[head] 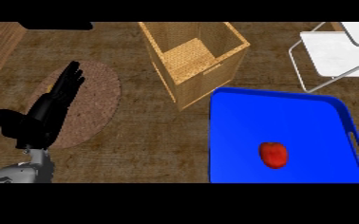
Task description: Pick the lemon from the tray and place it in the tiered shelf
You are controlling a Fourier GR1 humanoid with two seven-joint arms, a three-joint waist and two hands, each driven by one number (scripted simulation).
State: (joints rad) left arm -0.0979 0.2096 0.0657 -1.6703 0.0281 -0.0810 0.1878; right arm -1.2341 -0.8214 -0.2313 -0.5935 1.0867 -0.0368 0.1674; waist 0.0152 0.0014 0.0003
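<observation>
A small red round fruit (273,154) lies on the blue tray (238,118) at the lower right; no yellow lemon shows. A white tiered shelf (329,52) with a thin frame stands at the upper right, cut off by the view's edge. My left hand (49,109) rests open at the left, fingers straight and pointing up, over a round brown mat, far from the tray. My right hand does not show.
A tall open wicker basket (200,59) stands in the middle at the back, close to the tray's far left corner. A round brown mat (95,99) lies on the wooden counter at the left. A dark object (56,25) sits at the top left edge.
</observation>
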